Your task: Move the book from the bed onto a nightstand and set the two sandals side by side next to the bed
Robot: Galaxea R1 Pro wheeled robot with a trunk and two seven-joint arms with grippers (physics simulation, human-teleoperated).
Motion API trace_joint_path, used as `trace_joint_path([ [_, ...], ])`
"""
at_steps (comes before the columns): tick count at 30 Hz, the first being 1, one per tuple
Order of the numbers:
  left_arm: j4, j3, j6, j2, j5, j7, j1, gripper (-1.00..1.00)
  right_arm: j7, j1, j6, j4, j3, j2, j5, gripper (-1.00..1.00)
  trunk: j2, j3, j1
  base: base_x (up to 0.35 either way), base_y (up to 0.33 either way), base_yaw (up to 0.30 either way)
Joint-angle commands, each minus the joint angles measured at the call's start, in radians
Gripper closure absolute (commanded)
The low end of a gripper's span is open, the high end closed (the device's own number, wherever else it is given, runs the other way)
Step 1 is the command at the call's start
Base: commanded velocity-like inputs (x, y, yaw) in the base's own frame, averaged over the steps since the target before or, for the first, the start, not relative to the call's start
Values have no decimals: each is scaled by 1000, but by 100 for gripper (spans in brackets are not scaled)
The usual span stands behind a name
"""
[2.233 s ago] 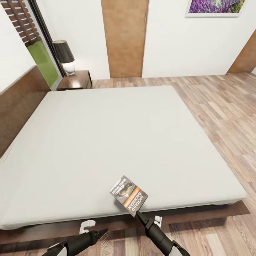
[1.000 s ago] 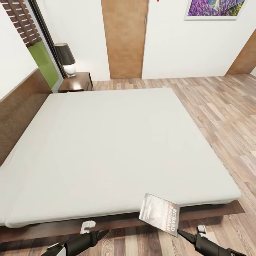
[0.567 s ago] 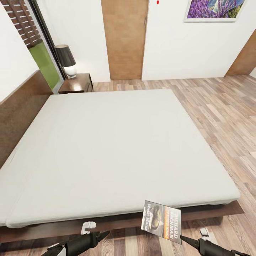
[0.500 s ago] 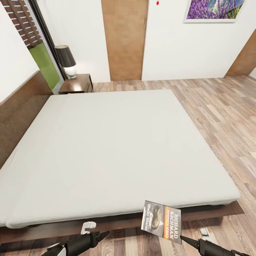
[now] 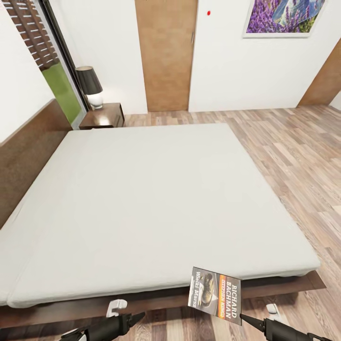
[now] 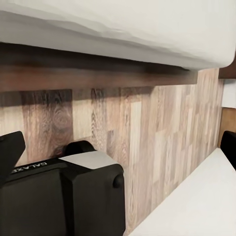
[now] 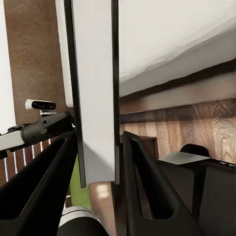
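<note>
1. While the right pincer (image 5: pixel 242 316) pinches the book (image 5: pixel 214 294) by its near right corner, the book hangs clear of the bed (image 5: pixel 156 199), just off the near edge of the mattress and over the dark frame; in the right wrist view the fingers (image 7: pixel 49 182) sit on either side of the thin book (image 7: pixel 96 98).
2. The left pincer (image 5: pixel 137 316) is low at the near left and carries nothing; whether it is apart or together I cannot tell.
3. The step in hand, as I judge it, is carrying the book to the nightstand (image 5: pixel 102 116) at the far left, beside the headboard, where a lamp (image 5: pixel 91 86) already stands.
4. To do it well: keep the grip firm (a corner hold lets a paperback swing or slip), drive round the bed smoothly, and lay the book flat on the bare part of the glossy top, clear of the lamp.
</note>
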Motion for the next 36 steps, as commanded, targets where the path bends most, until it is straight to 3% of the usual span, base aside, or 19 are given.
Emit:
trace_joint_path([
  [1, 0, -8, 5, 1, 10, -2, 0, -100, 2, 0, 10, 0, 2, 0, -4, 100, -1, 1, 0, 0, 0, 0],
  [21, 1, -7, 6, 2, 13, -2, 0, -100, -11, -1, 3, 2, 2, 1, -2, 100, -1, 13, 0, 0, 0, 0],
  [29, 1, -8, 5, -1, 12, 2, 0, -100, -12, -1, 1, 45, 2, 1, -3, 100, -1, 24, 0, 0, 0, 0],
  [36, 1, -9, 5, -3, 12, 4, 0, -100, -12, -1, -60, 50, 2, 1, -3, 100, -1, 35, 0, 0, 0, 0],
])
